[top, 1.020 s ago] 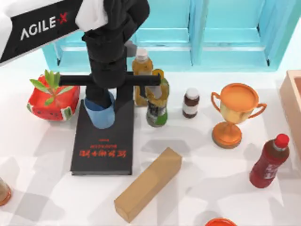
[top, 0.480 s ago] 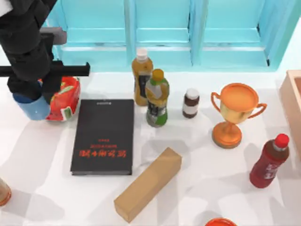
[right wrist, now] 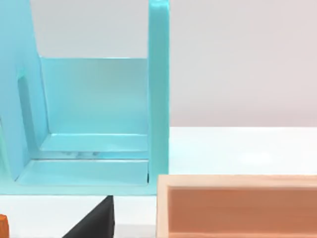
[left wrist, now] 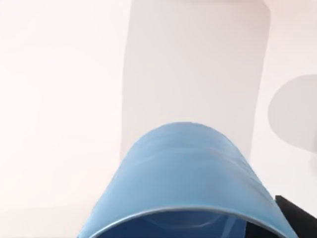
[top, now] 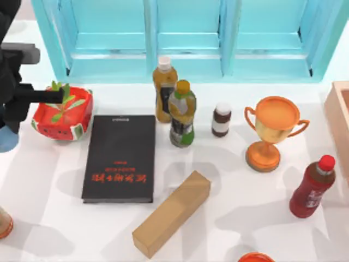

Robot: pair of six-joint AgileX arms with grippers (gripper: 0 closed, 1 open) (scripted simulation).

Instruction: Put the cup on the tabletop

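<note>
The light-blue cup point(top: 6, 141) hangs at the far left edge of the top view, left of the watermelon planter, with my left gripper point(top: 7, 131) shut on it from above. In the left wrist view the cup point(left wrist: 190, 178) is seen close up from its rim end, with the white tabletop point(left wrist: 64, 99) beyond it. Whether the cup's base touches the tabletop point(top: 234, 180) I cannot tell. One dark finger point(left wrist: 297, 218) shows beside the cup. My right arm is parked, its wrist camera facing the cabinet's end and a wooden box.
Just right of the cup stands a watermelon planter point(top: 60, 114), then a black book point(top: 120, 158). Two bottles point(top: 182, 114), a small brown jar point(top: 221, 119), a trophy point(top: 271, 131), a red bottle point(top: 313, 186), a cardboard box point(top: 172, 213) and a wooden box point(top: 341, 125) fill the middle and right.
My left arm has carried the cup from above the black book leftwards, past the planter, to the table's far left edge.
</note>
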